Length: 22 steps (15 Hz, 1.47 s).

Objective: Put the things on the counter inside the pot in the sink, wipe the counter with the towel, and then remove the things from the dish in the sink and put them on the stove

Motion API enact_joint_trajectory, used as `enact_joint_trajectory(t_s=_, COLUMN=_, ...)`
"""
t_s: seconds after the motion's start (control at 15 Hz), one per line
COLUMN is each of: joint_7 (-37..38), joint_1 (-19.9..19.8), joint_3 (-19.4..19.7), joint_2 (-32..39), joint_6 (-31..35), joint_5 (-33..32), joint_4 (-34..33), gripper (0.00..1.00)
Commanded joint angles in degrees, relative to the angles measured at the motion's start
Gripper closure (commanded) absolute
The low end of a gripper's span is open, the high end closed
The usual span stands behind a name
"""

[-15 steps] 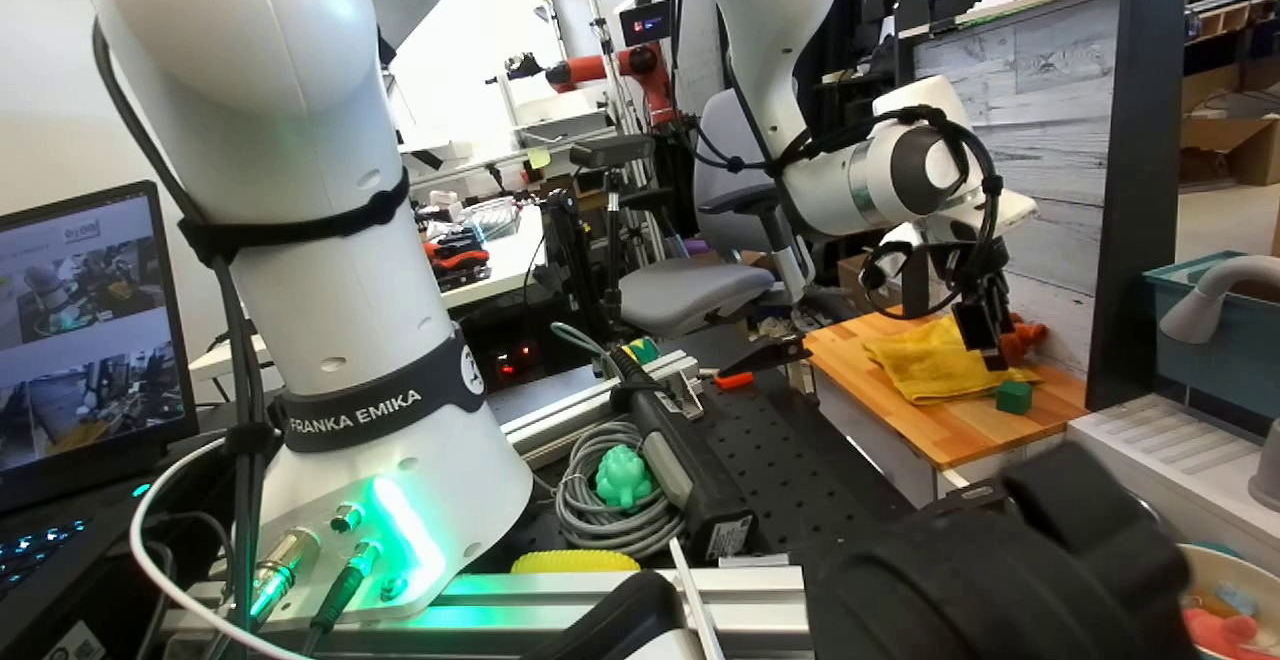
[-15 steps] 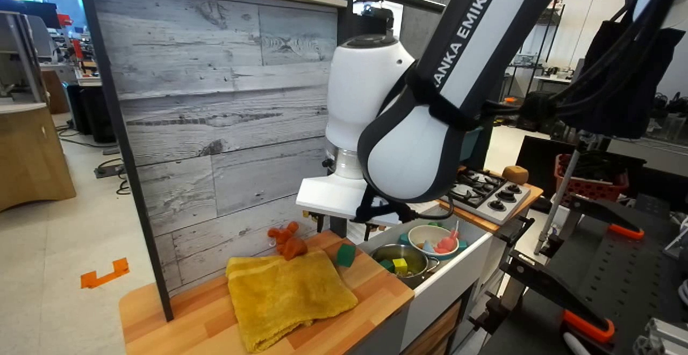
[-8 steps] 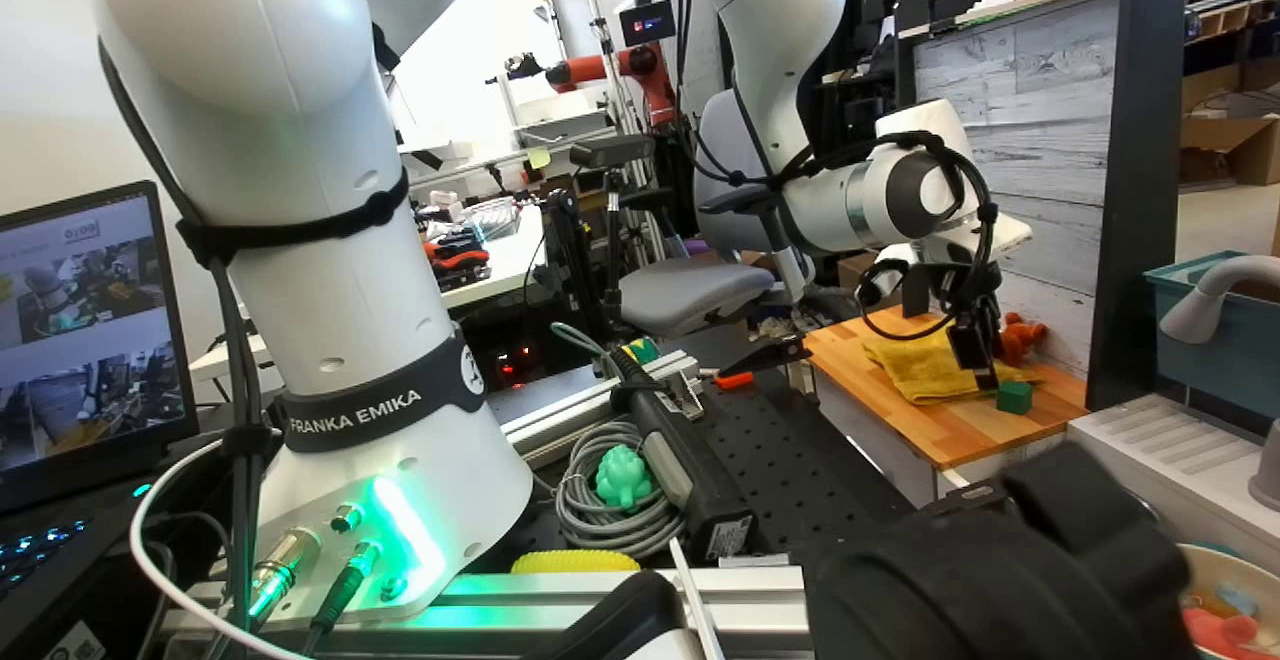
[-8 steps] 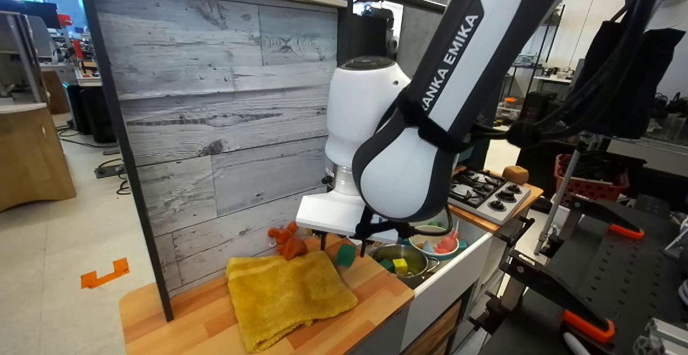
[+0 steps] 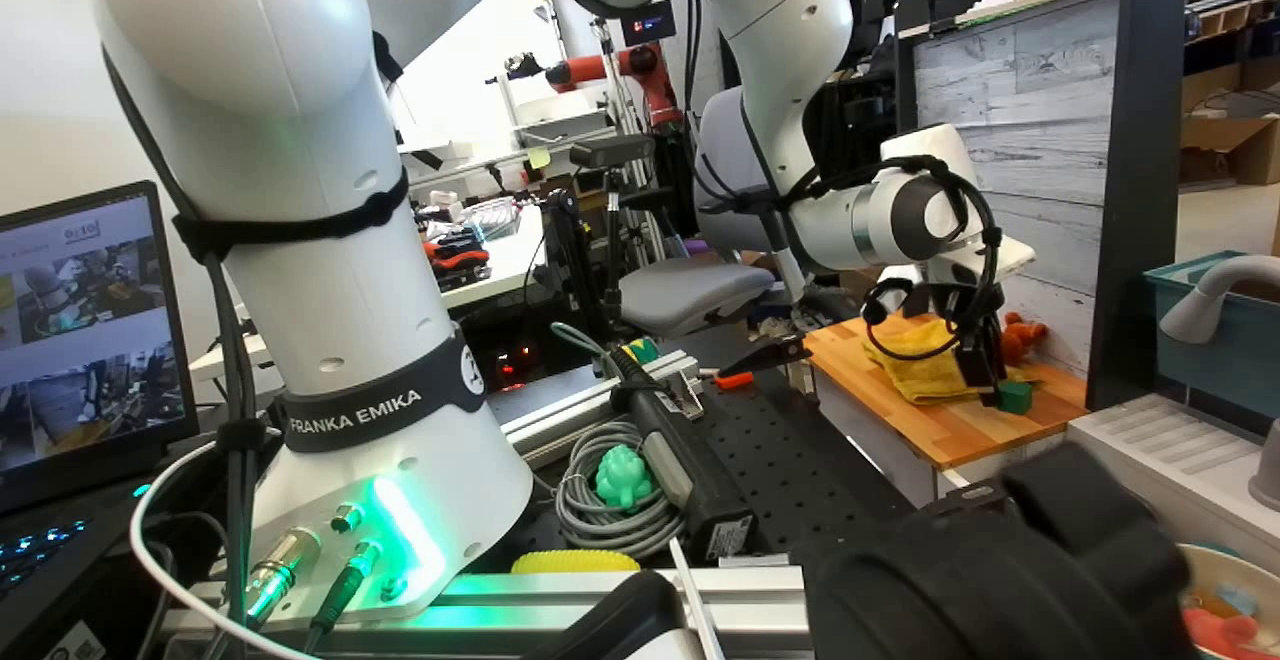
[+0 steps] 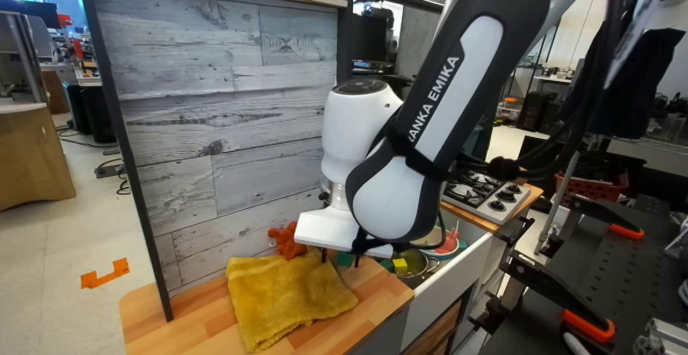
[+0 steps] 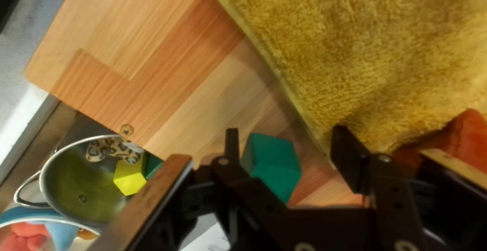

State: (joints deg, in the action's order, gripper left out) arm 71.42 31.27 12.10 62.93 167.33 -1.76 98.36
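My gripper is open and low over the wooden counter. A green block stands between its fingers, closer to the left one in the wrist view; the fingers look apart from it. The block also shows in both exterior views. A folded yellow towel lies beside it, and an orange toy rests at its back edge. The metal pot in the sink holds a yellow block, a green one and a spotted item. The dish behind it holds a pink toy.
The stove stands past the sink. A grey wood-patterned panel rises behind the counter. A dark post stands at the panel's end. Black clamps stick up along the robot's table edge.
My arm has moved down toward the counter. The open gripper has come down around the green block. The block, towel and orange toy have not moved.
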Motion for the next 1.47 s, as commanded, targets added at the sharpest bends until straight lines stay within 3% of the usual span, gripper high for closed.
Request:
enact_joint_trajectory(t_s=0.0, joint_7=-1.35, joint_1=-0.33, joint_3=0.41, joint_2=1.15, joint_6=-1.56, joint_5=1.43, joint_4=-1.96, gripper=0.58)
enact_joint_trajectory(t_s=0.13, joint_7=-1.21, joint_1=-0.25, joint_3=0.79, joint_2=1.35, joint_6=-1.51, joint_5=1.50, joint_4=-1.98, gripper=0.62)
enact_joint_trajectory(t_s=0.27, joint_7=-1.14, joint_1=-0.29, joint_3=1.03, joint_2=1.32, joint_6=-1.54, joint_5=1.58, joint_4=-1.74, gripper=0.55)
enact_joint_trajectory(t_s=0.47, joint_7=-1.57, joint_1=-1.36, joint_3=0.43, joint_2=1.01, joint_6=-1.67, joint_5=1.92, joint_4=-1.25, gripper=0.58)
enact_joint_trajectory(t_s=0.73, joint_7=-4.24, joint_1=-4.78, joint_3=-1.15, joint_2=-3.42, joint_6=-1.67, joint_5=2.82, joint_4=3.57, gripper=0.92)
enact_joint_trajectory(t_s=1.07, joint_7=-10.88, joint_1=-13.09, joint_3=-4.29, joint_2=-5.27, joint_6=-8.05, joint_5=4.01, joint_4=5.81, gripper=0.92)
enact_joint_trajectory(t_s=1.2, joint_7=-11.85, joint_1=-14.46, joint_3=-4.32, joint_2=-3.87, joint_6=-11.96, joint_5=4.22, joint_4=4.03, gripper=0.92)
enact_joint_trajectory(t_s=1.27, joint_7=-12.00, joint_1=-14.97, joint_3=-4.46, joint_2=-3.51, joint_6=-13.03, joint_5=4.31, joint_4=3.52, gripper=0.42)
enact_joint_trajectory(t_s=1.4, joint_7=-10.67, joint_1=-13.46, joint_3=-3.34, joint_2=-3.61, joint_6=-12.34, joint_5=3.73, joint_4=3.49, gripper=0.41)
